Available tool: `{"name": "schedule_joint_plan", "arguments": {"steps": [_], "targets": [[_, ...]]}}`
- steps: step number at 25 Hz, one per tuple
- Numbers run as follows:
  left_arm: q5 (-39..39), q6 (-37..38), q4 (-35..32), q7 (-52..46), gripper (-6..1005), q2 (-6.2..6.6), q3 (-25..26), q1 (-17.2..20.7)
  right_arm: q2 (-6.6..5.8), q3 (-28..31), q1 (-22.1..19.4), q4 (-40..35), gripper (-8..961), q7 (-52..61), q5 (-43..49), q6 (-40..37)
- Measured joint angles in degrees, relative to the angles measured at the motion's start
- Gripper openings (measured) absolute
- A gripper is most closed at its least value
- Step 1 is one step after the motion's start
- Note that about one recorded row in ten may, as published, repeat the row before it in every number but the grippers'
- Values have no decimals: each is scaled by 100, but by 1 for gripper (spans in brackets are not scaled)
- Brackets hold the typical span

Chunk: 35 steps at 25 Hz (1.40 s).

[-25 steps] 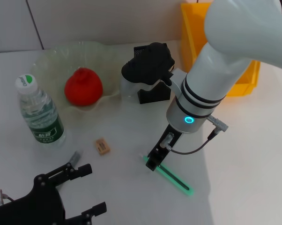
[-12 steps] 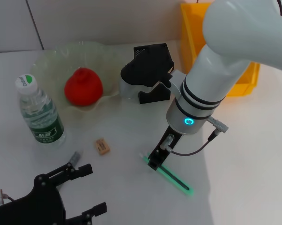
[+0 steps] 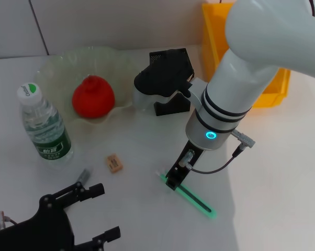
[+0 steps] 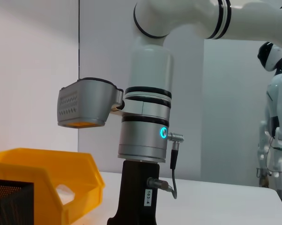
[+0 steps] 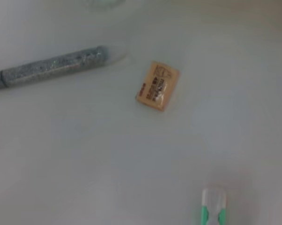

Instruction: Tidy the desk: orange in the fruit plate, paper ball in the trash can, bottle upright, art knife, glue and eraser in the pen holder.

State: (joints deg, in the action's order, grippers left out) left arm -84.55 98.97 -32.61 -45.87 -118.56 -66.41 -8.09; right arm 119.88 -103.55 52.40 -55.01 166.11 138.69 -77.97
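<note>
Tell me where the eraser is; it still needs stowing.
Head view: eraser lies on the table, left of the right gripper, between bottle and green art knife.

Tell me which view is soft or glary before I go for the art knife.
Right wrist view is soft: eraser print unreadable, glitter glue pen and art knife tip blurry. Head view is sharp, with the right arm shadowing the table. Left wrist view is sharp but shows the arm, the yellow bin and the background.
</note>
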Motion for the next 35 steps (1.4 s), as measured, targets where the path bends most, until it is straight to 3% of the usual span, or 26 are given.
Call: {"name": "schedule_joint_plan", "arguments": {"steps": [5,10,35], "targets": [[0,0,0,0,774,0,-13,-2,0,-146,26,8,271,65,12,0],[0,0,0,0,774,-7,-30,-22,0,-208,37,-16,141,71,10,2],[0,-19,0,0,774,-9,-29,-60,-25,-122,-56,-144,90,28,0,30]]}}
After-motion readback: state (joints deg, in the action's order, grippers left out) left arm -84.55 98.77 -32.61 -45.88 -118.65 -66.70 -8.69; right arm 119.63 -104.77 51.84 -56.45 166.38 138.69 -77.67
